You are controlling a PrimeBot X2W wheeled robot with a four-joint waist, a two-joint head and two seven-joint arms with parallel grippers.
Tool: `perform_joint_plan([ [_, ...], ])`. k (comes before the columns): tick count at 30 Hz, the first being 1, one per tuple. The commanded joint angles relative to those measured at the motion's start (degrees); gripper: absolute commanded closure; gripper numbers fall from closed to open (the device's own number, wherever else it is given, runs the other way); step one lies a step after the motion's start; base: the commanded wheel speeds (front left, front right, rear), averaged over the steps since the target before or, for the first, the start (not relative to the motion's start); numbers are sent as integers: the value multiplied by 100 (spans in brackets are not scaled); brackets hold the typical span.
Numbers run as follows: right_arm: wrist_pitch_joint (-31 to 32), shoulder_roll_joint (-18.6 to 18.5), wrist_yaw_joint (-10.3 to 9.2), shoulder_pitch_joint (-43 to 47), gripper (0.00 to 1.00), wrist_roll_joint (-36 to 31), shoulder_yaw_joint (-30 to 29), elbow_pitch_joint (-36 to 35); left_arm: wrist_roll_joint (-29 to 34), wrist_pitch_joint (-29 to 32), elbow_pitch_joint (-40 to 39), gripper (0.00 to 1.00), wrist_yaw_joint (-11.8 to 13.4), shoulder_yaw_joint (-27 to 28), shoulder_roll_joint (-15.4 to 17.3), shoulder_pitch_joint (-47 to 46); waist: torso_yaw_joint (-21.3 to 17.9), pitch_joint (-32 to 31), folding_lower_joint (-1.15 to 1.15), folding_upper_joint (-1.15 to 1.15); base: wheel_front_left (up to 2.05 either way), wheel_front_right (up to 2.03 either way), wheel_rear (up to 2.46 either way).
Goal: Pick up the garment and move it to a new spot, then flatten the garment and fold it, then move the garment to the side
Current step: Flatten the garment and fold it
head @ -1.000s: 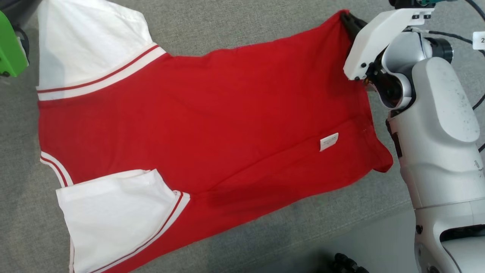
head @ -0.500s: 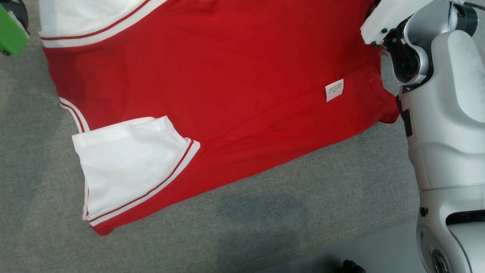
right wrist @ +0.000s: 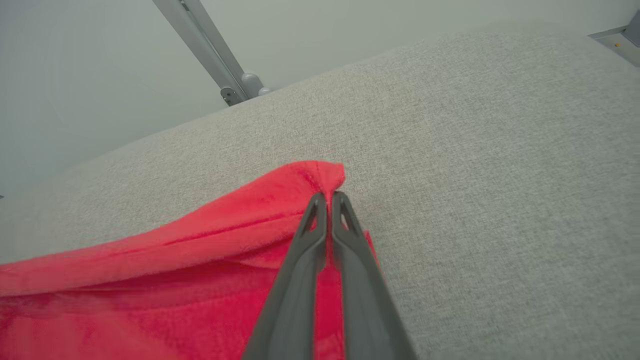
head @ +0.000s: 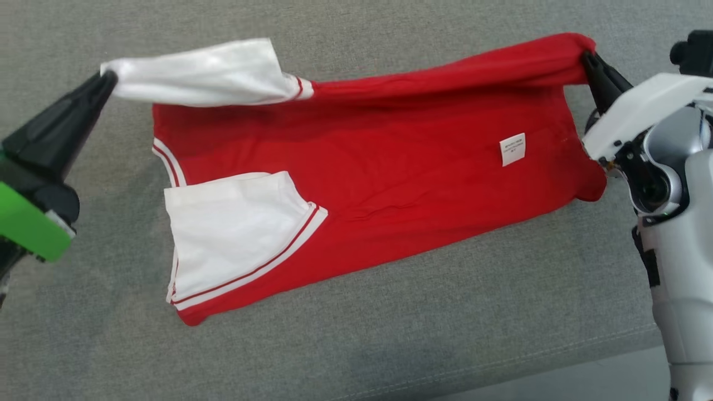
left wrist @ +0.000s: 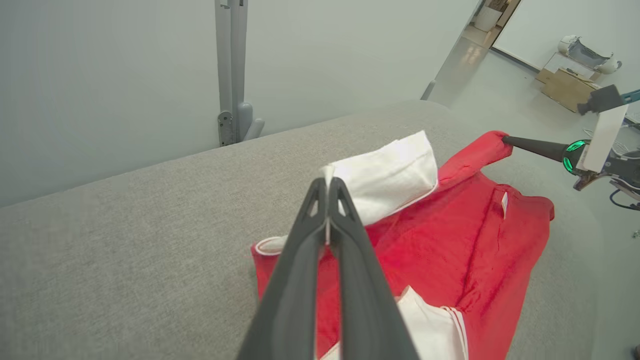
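One seam: runs along the near edge of the grey cushion [head: 445, 334], with bare weave between it and the cloth.
right forearm [head: 682, 262]: pale casing rising along the right side of the head view.
garment [head: 390, 184]: a red shirt with white sleeves, lying lengthwise left to right on the cushion; its near half lies flat and its far edge is raised.
near sleeve [head: 234, 234]: white with a red stripe at the seam, folded flat on the red body at the shirt's near left end.
white tag [head: 512, 149]: sewn on the red body, toward the right end.
left gripper [head: 108, 78]: fingers pressed together on the tip of the far sleeve [head: 211, 75], holding it clear of the cushion so the white cloth stretches toward the red body.
right gripper [head: 586, 55]: fingers clamped on the far right corner of the red hem, which bunches at their tips and stands off the cushion.
far edge: stretched as a red ridge between the two grippers, shading the red cloth under it.
metal post [left wrist: 230, 65]: upright beyond the cushion's far side, against a plain grey wall.
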Motion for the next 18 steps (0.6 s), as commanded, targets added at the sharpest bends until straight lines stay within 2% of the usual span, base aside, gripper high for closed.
perform_joint_plan([
  [1,13,-93,-3,196,100,90,-31,-104,-2,-96,-127,100,-20,-48,104,213,160,-150,0,0,0,0,0],
  [5,-5,-243,-3,624,100,283,-31,-351,-122,-276,-488,100,-20,-144,308,700,230,-193,0,0,0,0,0],
  [10,-12,-332,-3,1002,100,398,-102,-370,-247,-366,-723,100,-20,-179,359,1304,289,-227,0,0,0,0,0],
  [17,19,-324,-3,1339,100,390,-247,-256,-341,-388,-557,100,24,196,-27,2087,389,-232,0,0,0,0,0],
  [18,39,-320,-3,1382,91,375,-250,-242,-340,-389,-511,100,23,266,-117,2210,397,-237,0,0,0,0,0],
])
